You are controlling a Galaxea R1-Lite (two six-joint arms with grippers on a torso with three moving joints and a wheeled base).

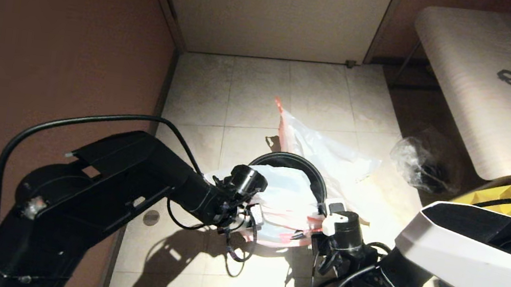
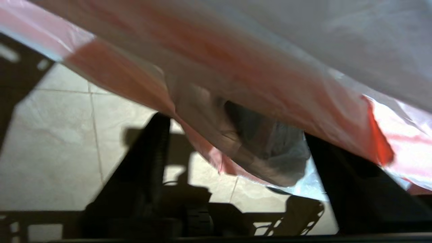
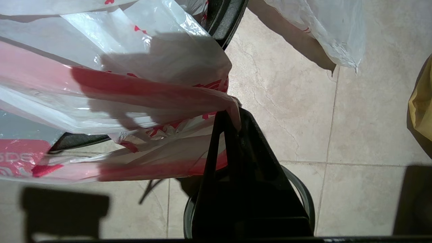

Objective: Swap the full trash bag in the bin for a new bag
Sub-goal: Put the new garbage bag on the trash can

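Note:
The black bin [image 1: 316, 174] stands on the tiled floor with the milky white, red-printed new bag [image 1: 283, 191] draped over its mouth. My right gripper [image 3: 230, 116] is shut on an edge of that bag [image 3: 118, 87] at the bin's near right side [image 1: 319, 223]. My left gripper [image 1: 253, 215] is at the near left side; its fingers [image 2: 158, 152] stand apart with bag film [image 2: 256, 67] hanging over and between them. The full trash bag [image 1: 333, 154], see-through with an orange-pink handle, lies on the floor behind the bin. A grey hoop [image 3: 305, 195] lies on the floor under the right gripper.
A clear bag with dark contents [image 1: 418, 162] sits on the floor to the right, with a yellow tote bag [image 1: 505, 196] nearer me. A pale bench [image 1: 471, 83] with bottles stands at the back right. A brown wall [image 1: 52, 37] runs along the left.

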